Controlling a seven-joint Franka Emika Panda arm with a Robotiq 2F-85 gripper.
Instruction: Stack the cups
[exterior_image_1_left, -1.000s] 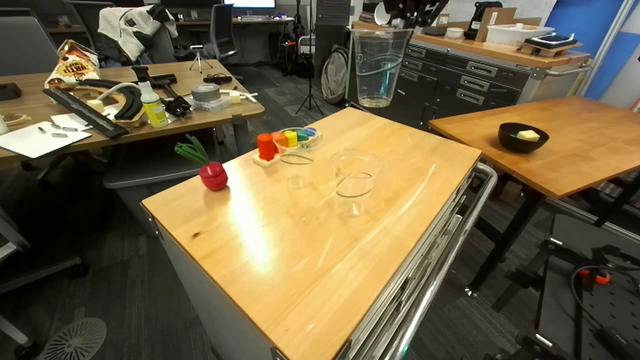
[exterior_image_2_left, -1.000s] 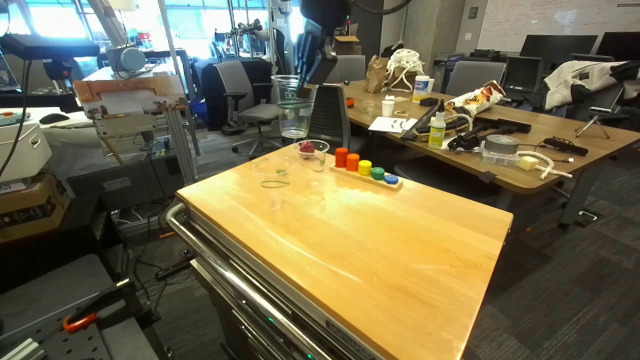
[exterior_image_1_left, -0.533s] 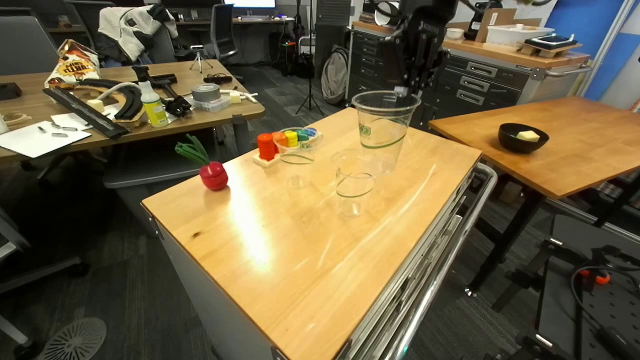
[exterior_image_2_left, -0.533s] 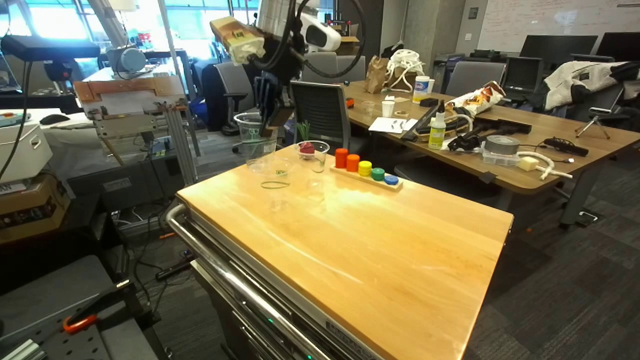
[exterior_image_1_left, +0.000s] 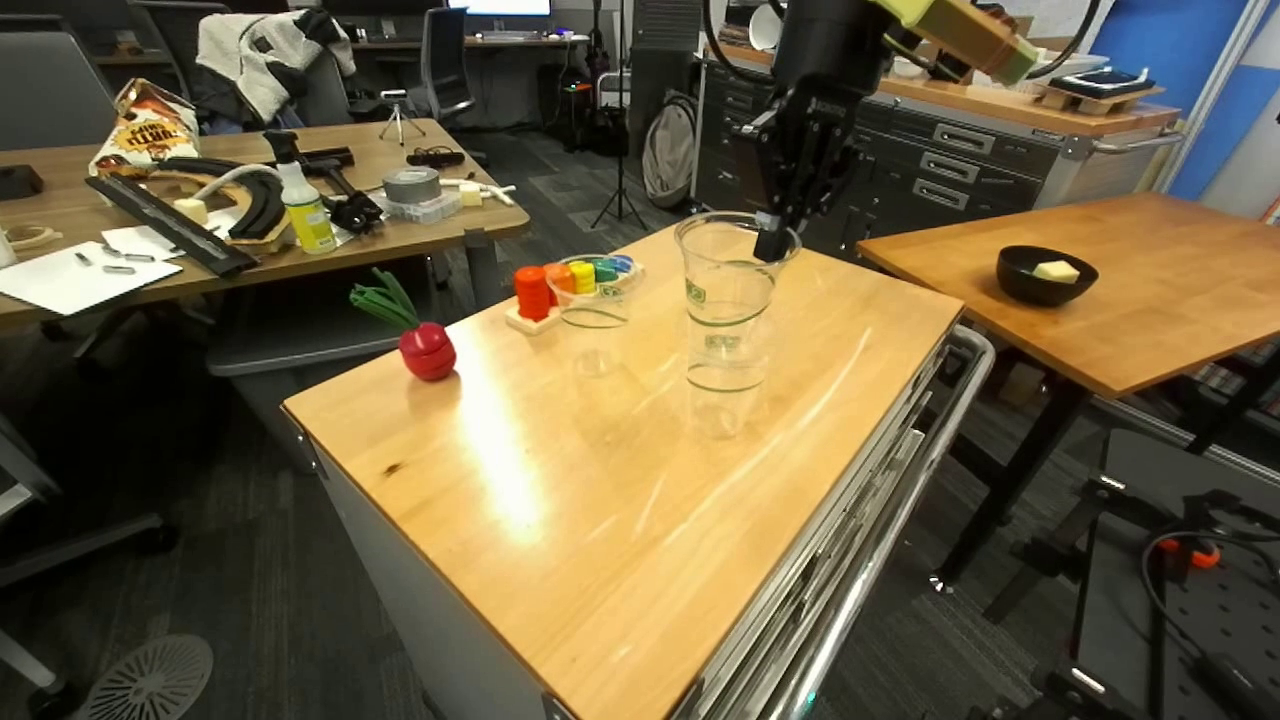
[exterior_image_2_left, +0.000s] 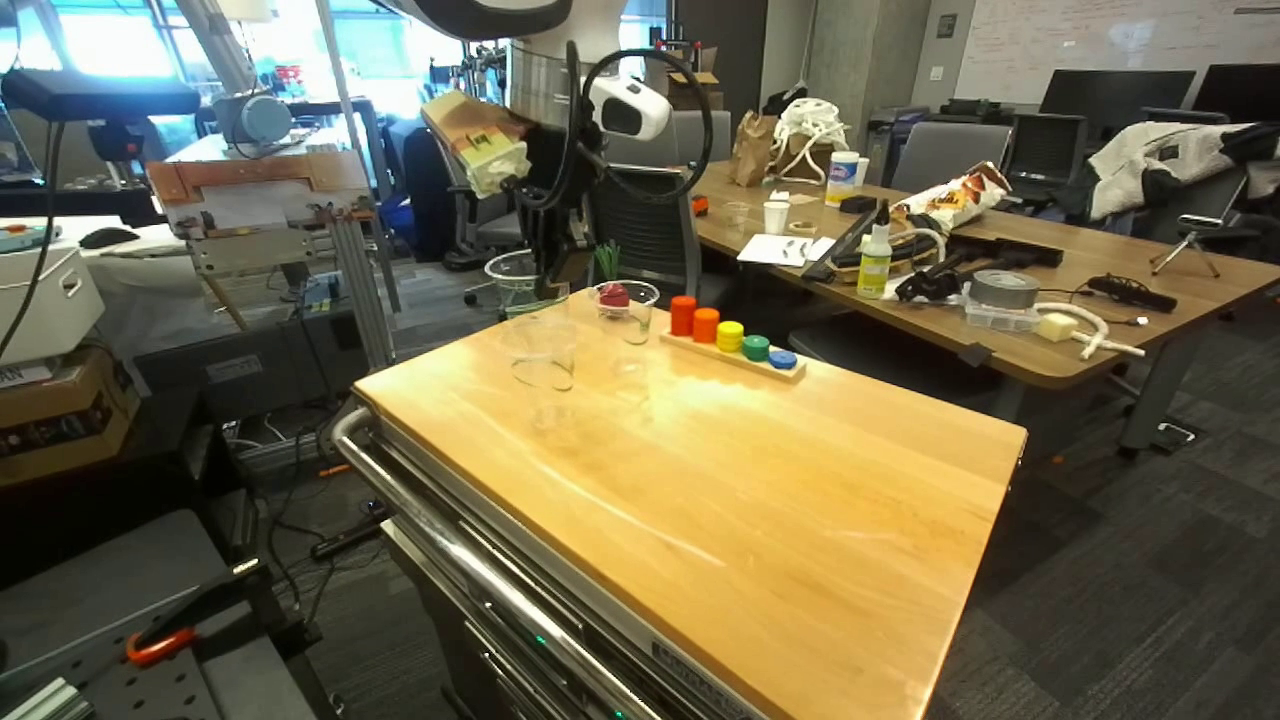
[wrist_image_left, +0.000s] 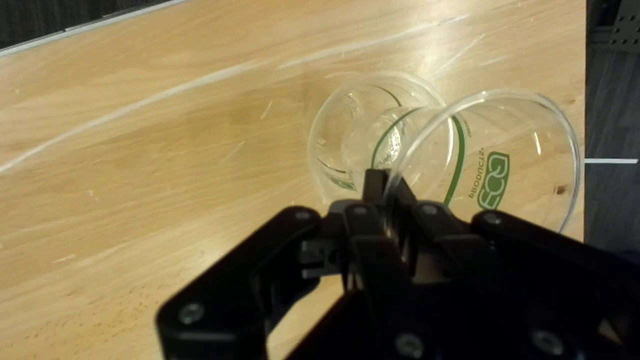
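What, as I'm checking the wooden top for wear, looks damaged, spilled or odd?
Pale streaks on the wooden top, lighter than the wood around them, look like possible scratches. A small dark mark near one edge is perhaps a knot. Nothing looks spilled, and the held cup seems intact.

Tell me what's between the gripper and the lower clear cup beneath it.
Another clear cup: the wrist view shows its rim in the gripper, an exterior view shows it above and overlapping the lower cup.
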